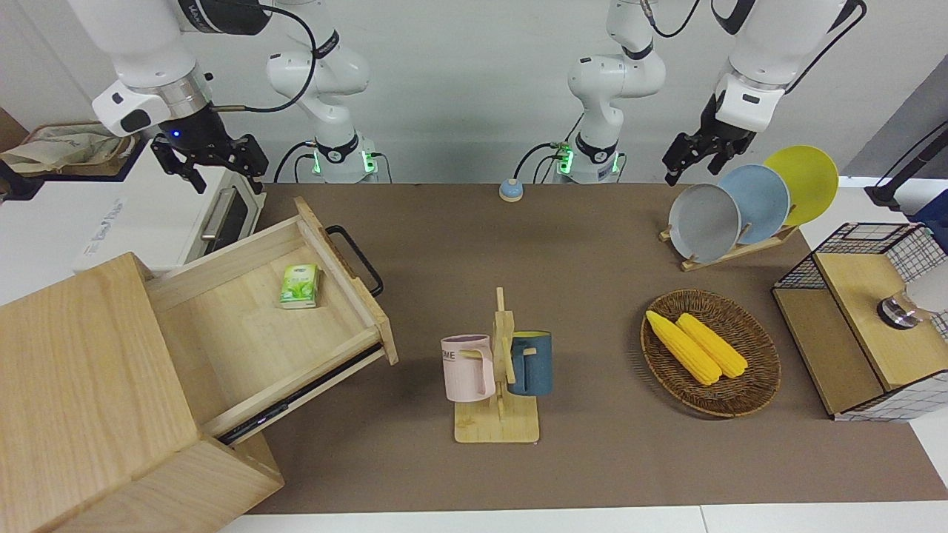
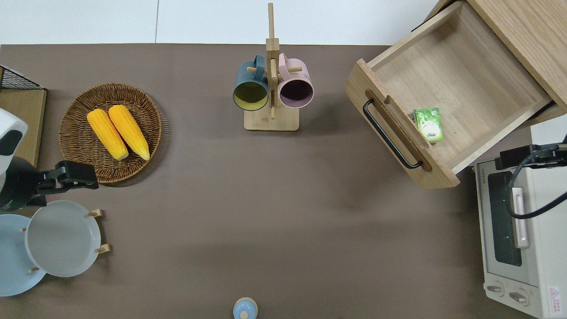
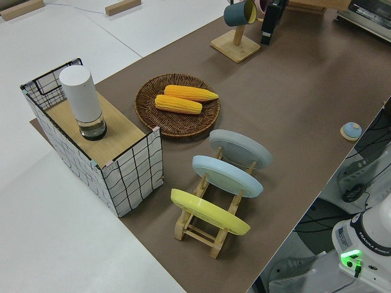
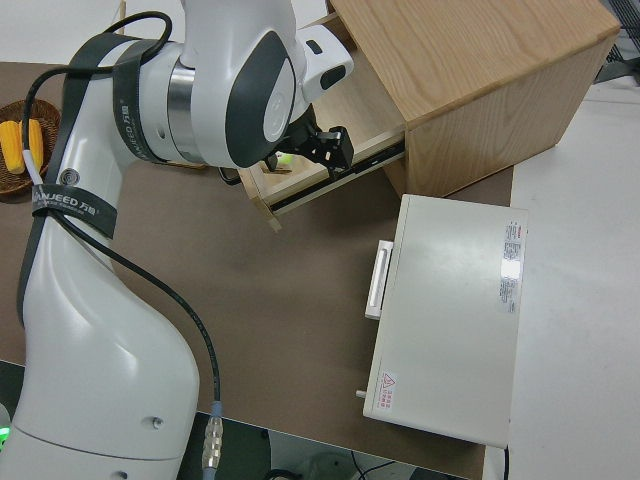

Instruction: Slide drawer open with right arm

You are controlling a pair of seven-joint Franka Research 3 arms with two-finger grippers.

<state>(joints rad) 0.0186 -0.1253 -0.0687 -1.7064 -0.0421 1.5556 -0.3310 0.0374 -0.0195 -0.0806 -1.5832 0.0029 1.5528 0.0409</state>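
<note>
The light-wood drawer stands pulled far out of the pale wooden cabinet, its black bar handle toward the table's middle. It also shows in the overhead view, with its handle. A small green packet lies in it. My right gripper, blue light on its wrist, is open and empty, up in the air over the white toaster oven, apart from the drawer. It also shows in the right side view. The left arm is parked.
A wooden mug rack with a pink and a blue mug stands mid-table. A wicker basket holds two corn cobs. A plate rack, a wire-and-wood rack and a blue knob are also there.
</note>
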